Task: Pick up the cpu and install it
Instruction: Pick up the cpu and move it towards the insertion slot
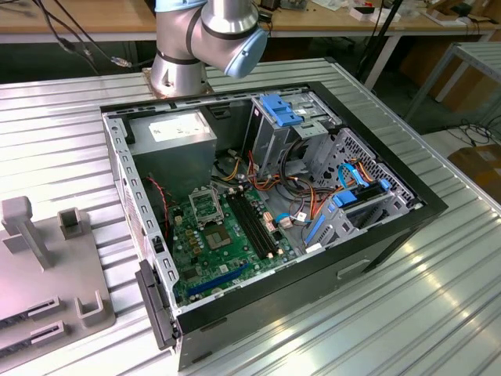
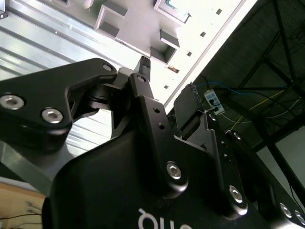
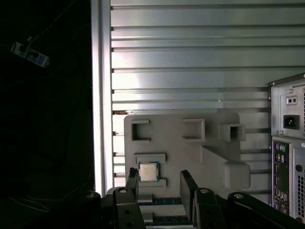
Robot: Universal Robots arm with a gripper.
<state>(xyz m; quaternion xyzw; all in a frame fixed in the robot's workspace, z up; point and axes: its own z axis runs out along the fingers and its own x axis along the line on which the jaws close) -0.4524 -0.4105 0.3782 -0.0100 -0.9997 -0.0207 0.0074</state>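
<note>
Inspection finding: the black two-finger gripper (image 3: 159, 177) stands with its jaws apart and nothing between them. A clear gap shows between the fingers (image 3: 132, 183) in both wrist views. The small, thin, square, silvery-tan cpu (image 3: 148, 171) lies flat in a shallow recess of the pale grey moulded fixture plate (image 3: 181, 143). That plate rests on the ribbed aluminium table (image 3: 190, 57), outside the open black computer case (image 1: 376, 243). The cpu has not been lifted. In the first wrist view it sits just past the fingertips and within the span of the gap, but off centre, close beside one finger and well clear of the other. Being square, it has no long axis, and its edges appear to run true to the jaws' closing line, so I judge no twist is needed, only a small sideways correction and a descent. In the exterior view the black-and-metal square socket frame (image 1: 205, 207) on the green board (image 1: 235, 251) lies inside the case, well apart from the fixture plate (image 1: 47, 266).
</note>
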